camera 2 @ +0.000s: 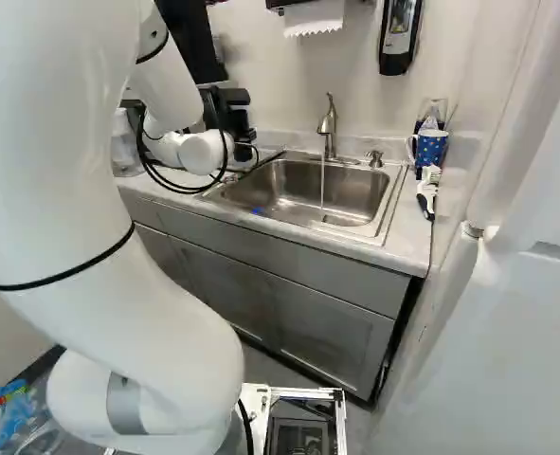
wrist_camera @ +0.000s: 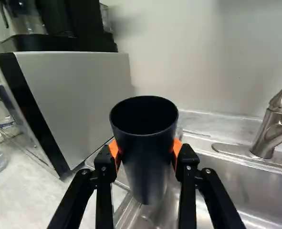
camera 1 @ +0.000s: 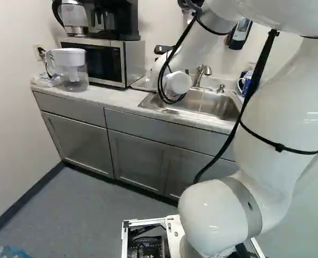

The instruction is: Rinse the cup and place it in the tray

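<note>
In the right base view my gripper (camera 2: 245,154) is a dark shape, partly hidden behind the white wrist, by the sink's end nearest the microwave. The wrist view has the gripper (wrist_camera: 145,151) shut on a black cup (wrist_camera: 144,164), an orange pad against each side. The cup's open mouth faces up and its lower end is over the corner of the steel sink (wrist_camera: 245,191). A thin stream of water (camera 2: 322,190) falls from the faucet (camera 2: 329,128) into the basin, away from the cup. I can make out a tray between the microwave and the sink.
A microwave (camera 1: 107,60) with a coffee machine on top stands beside the sink, close to the gripper. Farther along the counter is a water pitcher (camera 1: 72,70). Past the sink's other end are a blue dotted mug (camera 2: 430,147) and a brush (camera 2: 428,190). A soap dispenser hangs above.
</note>
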Controlling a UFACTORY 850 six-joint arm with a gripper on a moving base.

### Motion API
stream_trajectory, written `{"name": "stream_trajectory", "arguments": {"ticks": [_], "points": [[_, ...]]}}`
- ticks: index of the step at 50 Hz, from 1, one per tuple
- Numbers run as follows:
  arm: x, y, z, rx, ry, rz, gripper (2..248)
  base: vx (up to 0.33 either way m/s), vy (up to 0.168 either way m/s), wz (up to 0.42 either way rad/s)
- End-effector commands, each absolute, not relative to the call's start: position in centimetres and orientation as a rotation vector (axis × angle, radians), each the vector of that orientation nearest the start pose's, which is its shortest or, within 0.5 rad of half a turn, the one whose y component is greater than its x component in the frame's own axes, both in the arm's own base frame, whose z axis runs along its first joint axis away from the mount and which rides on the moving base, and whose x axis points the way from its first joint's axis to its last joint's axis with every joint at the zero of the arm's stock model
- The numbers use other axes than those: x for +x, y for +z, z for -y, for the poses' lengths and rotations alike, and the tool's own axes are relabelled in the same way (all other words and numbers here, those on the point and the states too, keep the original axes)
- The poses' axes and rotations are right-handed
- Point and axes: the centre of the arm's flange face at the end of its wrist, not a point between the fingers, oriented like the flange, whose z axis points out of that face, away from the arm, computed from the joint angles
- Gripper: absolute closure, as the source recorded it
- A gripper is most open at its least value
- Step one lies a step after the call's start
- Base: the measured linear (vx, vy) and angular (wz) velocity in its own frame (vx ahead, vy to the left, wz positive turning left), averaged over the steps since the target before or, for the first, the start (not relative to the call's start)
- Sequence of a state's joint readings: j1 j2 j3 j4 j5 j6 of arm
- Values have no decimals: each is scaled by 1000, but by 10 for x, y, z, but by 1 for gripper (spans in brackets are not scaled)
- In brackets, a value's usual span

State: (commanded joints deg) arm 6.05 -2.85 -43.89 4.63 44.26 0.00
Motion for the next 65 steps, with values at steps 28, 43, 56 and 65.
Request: {"name": "stream_trajectory", "arguments": {"ticks": [28,43,56,65], "points": [[499,523,-6,-2301,-2117,-100,126,0,0,0],[497,521,16,-2326,-2132,-152,126,0,0,0],[489,508,32,-2369,-2116,-194,126,0,0,0],[483,499,42,-2399,-2101,-221,126,0,0,0]]}}
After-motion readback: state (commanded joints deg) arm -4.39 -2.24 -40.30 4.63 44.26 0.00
